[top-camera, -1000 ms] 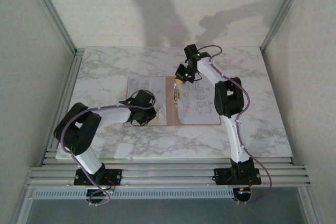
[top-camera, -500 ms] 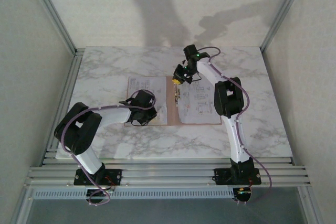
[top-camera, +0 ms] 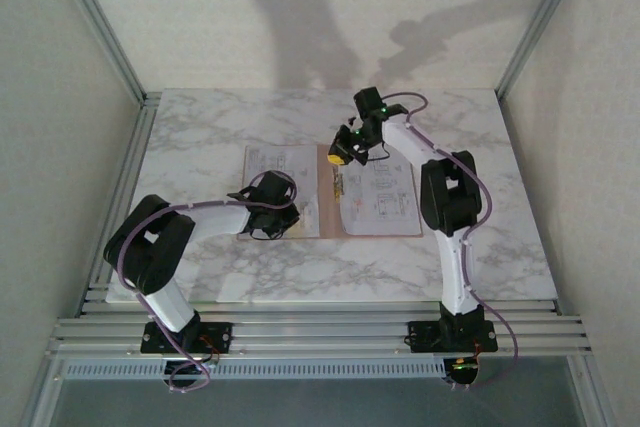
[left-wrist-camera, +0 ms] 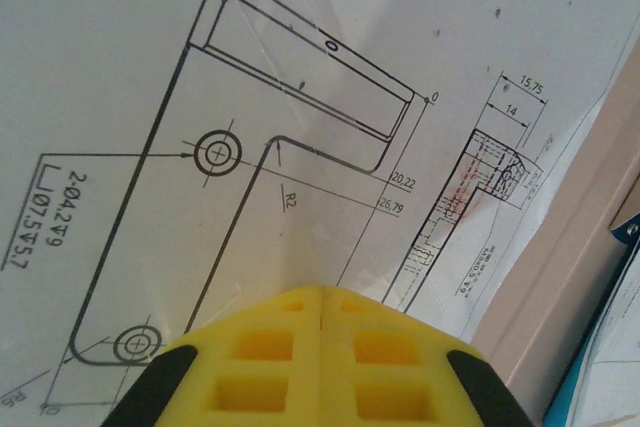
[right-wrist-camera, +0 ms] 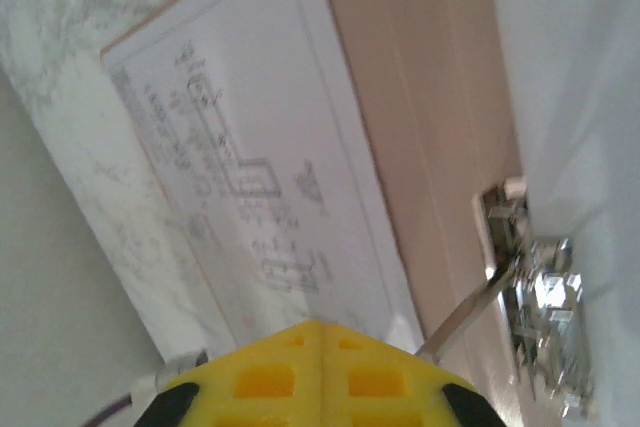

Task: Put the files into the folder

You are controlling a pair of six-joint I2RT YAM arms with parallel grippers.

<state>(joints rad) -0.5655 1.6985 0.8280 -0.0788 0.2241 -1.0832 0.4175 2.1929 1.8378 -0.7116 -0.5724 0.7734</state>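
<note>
The pinkish-brown folder (top-camera: 327, 217) lies open on the marble table. One printed sheet (top-camera: 270, 165) rests on its left half and another (top-camera: 382, 192) on its right half. My left gripper (top-camera: 278, 215) is shut, its yellow tips (left-wrist-camera: 322, 289) pressed down on the left sheet's line drawing (left-wrist-camera: 280, 97); a blue edge strip (left-wrist-camera: 590, 372) shows past the folder's spine. My right gripper (top-camera: 343, 154) hovers shut over the top of the spine. Its tips (right-wrist-camera: 320, 325) hold nothing, beside the metal clip (right-wrist-camera: 530, 287) and its lever (right-wrist-camera: 470, 312).
Bare marble table (top-camera: 200, 127) surrounds the folder on all sides. Aluminium frame rails (top-camera: 320, 332) run along the near edge by the arm bases. White walls close in at the back and both sides.
The right gripper has lifted slightly and drifted toward the near end of the spine, while the arm's elbow swung right. The left arm has stayed put on the left sheet.
</note>
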